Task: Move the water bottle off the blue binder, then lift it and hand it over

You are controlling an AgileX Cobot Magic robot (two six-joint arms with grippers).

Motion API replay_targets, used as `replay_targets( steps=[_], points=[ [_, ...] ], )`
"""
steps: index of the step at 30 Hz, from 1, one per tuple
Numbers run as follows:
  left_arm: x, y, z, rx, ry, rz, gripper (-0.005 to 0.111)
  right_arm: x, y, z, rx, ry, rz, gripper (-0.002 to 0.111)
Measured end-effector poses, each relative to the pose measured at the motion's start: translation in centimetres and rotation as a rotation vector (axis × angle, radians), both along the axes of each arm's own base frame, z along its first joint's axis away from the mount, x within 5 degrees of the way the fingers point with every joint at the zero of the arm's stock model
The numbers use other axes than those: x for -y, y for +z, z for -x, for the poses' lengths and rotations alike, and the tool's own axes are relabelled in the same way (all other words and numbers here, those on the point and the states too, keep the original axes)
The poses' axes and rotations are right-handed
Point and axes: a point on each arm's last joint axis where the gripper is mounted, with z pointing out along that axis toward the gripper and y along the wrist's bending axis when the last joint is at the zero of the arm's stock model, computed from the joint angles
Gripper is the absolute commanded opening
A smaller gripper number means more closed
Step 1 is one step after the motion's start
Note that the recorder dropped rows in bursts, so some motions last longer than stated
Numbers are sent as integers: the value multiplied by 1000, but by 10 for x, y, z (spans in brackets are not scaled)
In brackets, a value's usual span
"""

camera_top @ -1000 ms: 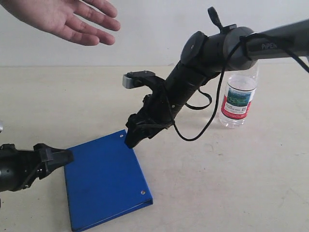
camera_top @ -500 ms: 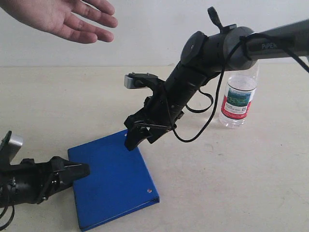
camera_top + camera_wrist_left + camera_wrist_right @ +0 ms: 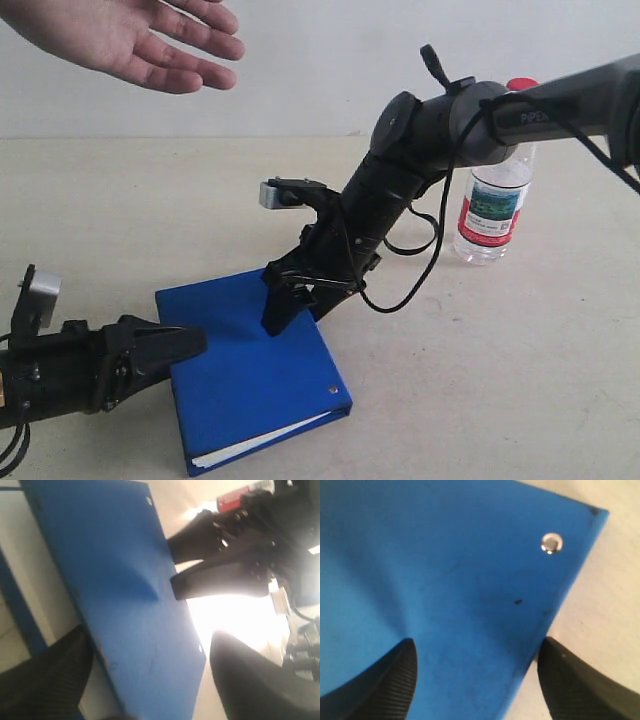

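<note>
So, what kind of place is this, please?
Probably a robot test bench in a lab: a beige table against a plain white wall, black robot arms, and a blue binder and water bottle as props.

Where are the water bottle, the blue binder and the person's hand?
water bottle (image 3: 491, 222), exterior view, on its red and white label.
blue binder (image 3: 255, 385), exterior view, on the bare top cover.
hand (image 3: 115, 35), exterior view, on the palm.
</note>
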Motion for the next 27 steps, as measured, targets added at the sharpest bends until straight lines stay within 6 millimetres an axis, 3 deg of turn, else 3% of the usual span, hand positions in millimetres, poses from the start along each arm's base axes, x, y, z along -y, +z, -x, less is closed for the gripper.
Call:
replay_targets(
  steps=[6,8,13,27],
  points=[
    [2,1,2,40,-57,-17,61,-4,-1,1,5,36,-52,63],
    [2,1,2,40,-46,-18,54,-5,-1,2,0,61,-81,63],
    [-1,1,-1,47,-3,-26,6,-9,-3,9,-37,157,-162,63],
    [1,5,0,164,-78,-62,4,-3,13,14,51,365,-219,63]
  ],
)
